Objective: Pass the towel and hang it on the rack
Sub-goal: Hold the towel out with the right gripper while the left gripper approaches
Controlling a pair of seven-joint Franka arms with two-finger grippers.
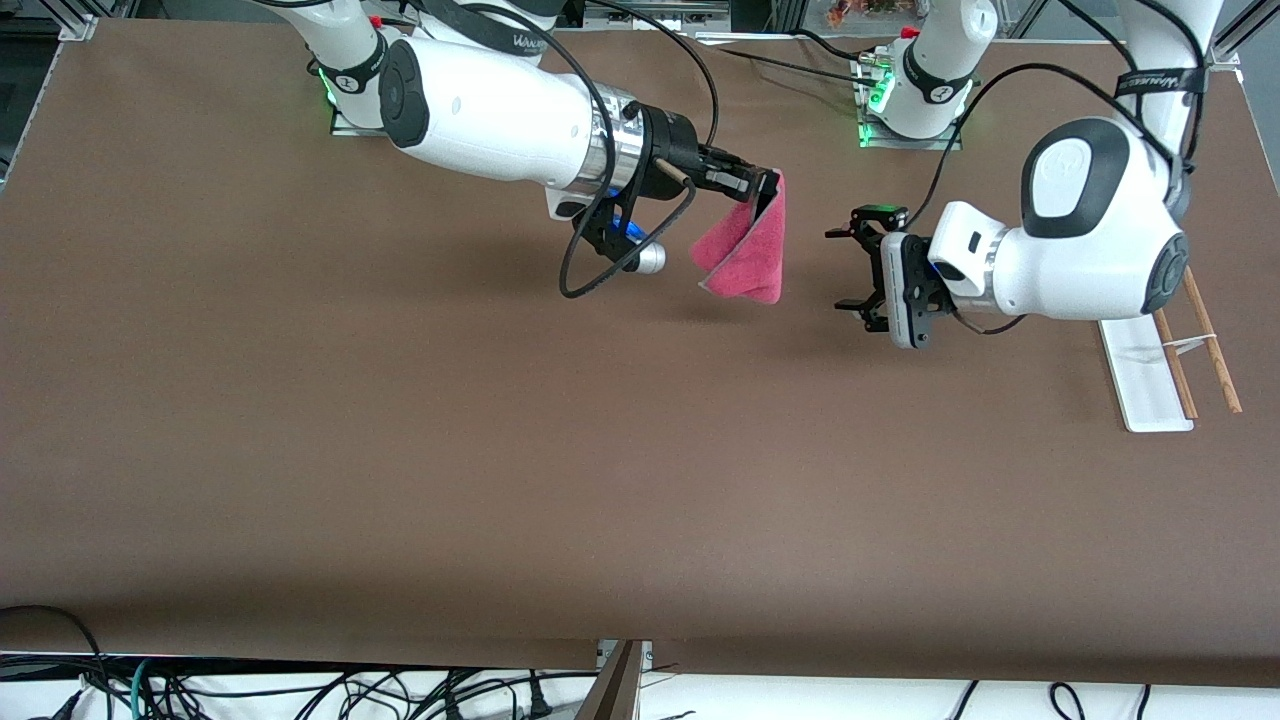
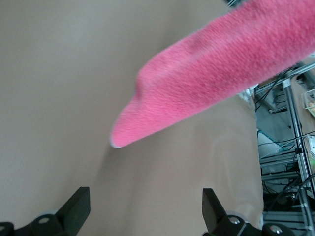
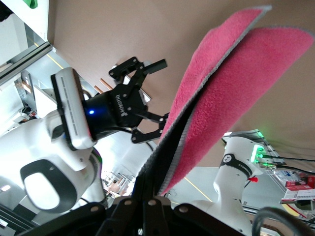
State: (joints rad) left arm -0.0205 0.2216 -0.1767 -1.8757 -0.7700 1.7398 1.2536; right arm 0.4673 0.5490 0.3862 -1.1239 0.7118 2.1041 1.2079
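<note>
Pink-red terry towel [image 1: 745,255]: it hangs in the air over the brown table [image 1: 400,450], folded in two layers, with a thin pale grey trim along its edge. Its upper corner is pinched in the right gripper and the rest hangs down freely, not touching the table surface.

Right gripper [image 1: 762,187]: it is over the middle part of the table, toward the robots' bases. Its black fingers are pressed fully together on the top edge of the towel. In the right wrist view the two layers of cloth [image 3: 231,83] come out from between the fingers.

Left gripper [image 1: 850,268]: it is in the air beside the towel, toward the left arm's end of the table, and it points at the cloth. Its black fingers [image 2: 74,209] are spread wide and hold nothing. A gap is between them and the towel [image 2: 211,73], so they do not touch it.

Small rack with a flat white base and two thin light-brown wooden rods [image 1: 1160,375]: it stands on the table at the left arm's end, partly hidden under the left arm's white body. It is well apart from the towel, and nothing hangs on the visible part of the rods.
</note>
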